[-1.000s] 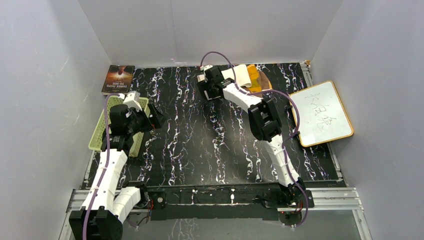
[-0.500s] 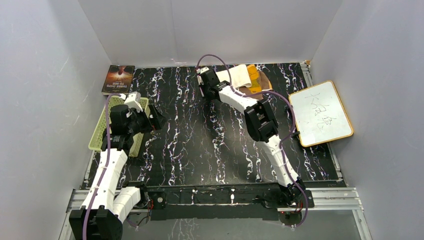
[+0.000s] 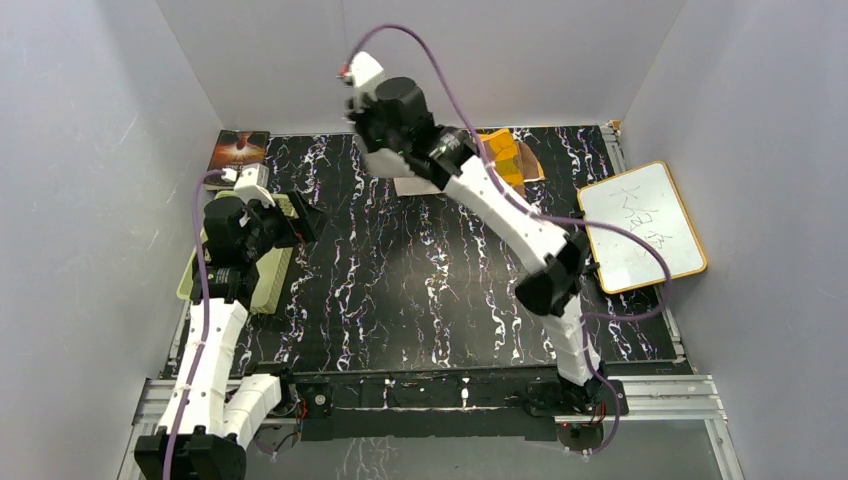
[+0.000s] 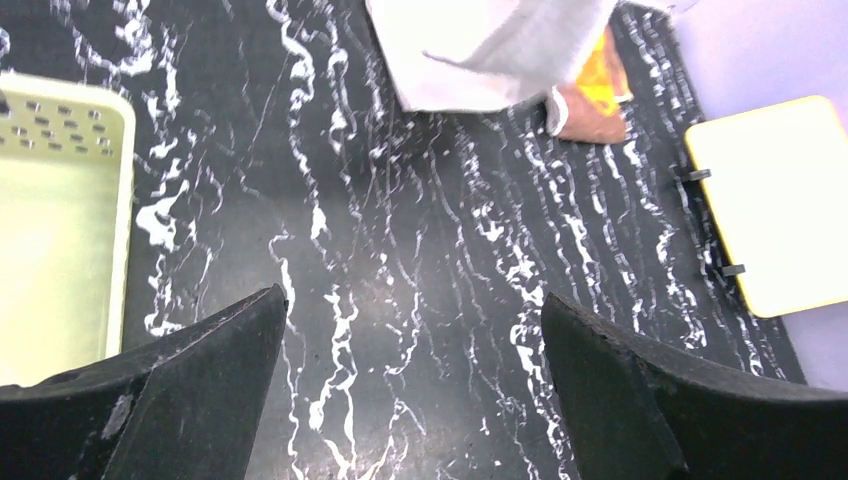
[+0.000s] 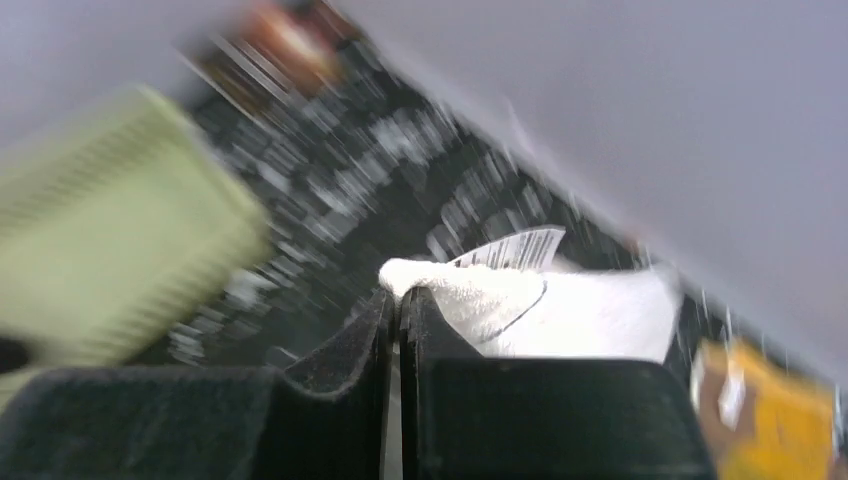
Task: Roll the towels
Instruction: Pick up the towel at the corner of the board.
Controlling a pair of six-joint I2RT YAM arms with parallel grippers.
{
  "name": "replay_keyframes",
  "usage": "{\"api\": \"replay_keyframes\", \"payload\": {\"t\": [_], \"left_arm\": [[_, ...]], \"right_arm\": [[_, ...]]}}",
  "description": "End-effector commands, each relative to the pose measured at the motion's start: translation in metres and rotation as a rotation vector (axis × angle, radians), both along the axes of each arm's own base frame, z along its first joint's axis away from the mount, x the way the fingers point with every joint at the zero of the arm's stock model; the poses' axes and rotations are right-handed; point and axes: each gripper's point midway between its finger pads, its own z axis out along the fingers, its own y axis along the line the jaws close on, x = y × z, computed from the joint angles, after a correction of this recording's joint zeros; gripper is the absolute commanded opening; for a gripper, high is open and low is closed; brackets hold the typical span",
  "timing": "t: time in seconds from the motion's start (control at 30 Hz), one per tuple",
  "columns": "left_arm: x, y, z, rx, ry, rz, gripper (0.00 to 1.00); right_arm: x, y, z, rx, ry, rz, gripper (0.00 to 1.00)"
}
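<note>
From above: with the right arm [image 3: 500,215] stretched across the black, white-veined counter [image 3: 400,290] to its far edge, wrist high over the plain cream-white cloth towel [image 3: 415,186]. Just right of that, partly hidden by the arm, the brown cloth towel with yellow-orange pattern [image 3: 512,160]; touching or overlapping, hard to tell which. On the left, hovering with the left fingers [image 3: 305,220] spread wide and empty, over the pale green perforated plastic basket [image 3: 270,285]. Well apart from both towels, the white board with wooden frame [image 3: 640,225] at the right edge.

From the left wrist: looking between parted black fingers, gripping nothing, over bare counter toward the cream towel at the far edge, one flap of it raised off the surface, the patterned towel peeking out at its right side.

From the right wrist: blurred in the background. Clenched with the right fingers [image 5: 390,310] on a corner of the cream towel, a label tag [image 5: 510,248] poking up behind the pinch, the rest of the cloth trailing back toward the patterned one.

Judged an early step: getting the cream towel free and flat before any rolling. To do it well: keep the pinch tight, carry the corner toward open counter in the middle, lower gently and spread without creases, and leave the patterned towel where it lies. Then bring in the left fingers to pin one edge, and roll evenly from the other, snug and straight.
</note>
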Motion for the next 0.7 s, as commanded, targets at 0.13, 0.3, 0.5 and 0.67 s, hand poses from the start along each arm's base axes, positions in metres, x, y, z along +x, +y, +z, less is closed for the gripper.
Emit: {"api": "replay_keyframes", "payload": {"t": [0.13, 0.3, 0.5, 0.67], "left_arm": [[-0.029, -0.017, 0.110, -0.011, -0.460, -0.115, 0.98], [-0.017, -0.012, 0.088, -0.008, -0.375, -0.082, 0.98], [0.010, -0.015, 0.057, -0.050, -0.310, -0.084, 0.95], [0.023, -0.032, 0.045, -0.120, -0.271, -0.179, 0.62]], "right_arm": [[-0.157, 0.057, 0.217, 0.267, -0.434, 0.221, 0.00], [-0.107, -0.017, 0.193, 0.318, -0.313, 0.093, 0.00], [-0.106, -0.076, 0.148, 0.347, -0.224, 0.068, 0.00], [-0.099, -0.103, 0.093, 0.325, -0.127, 0.008, 0.00]]}}
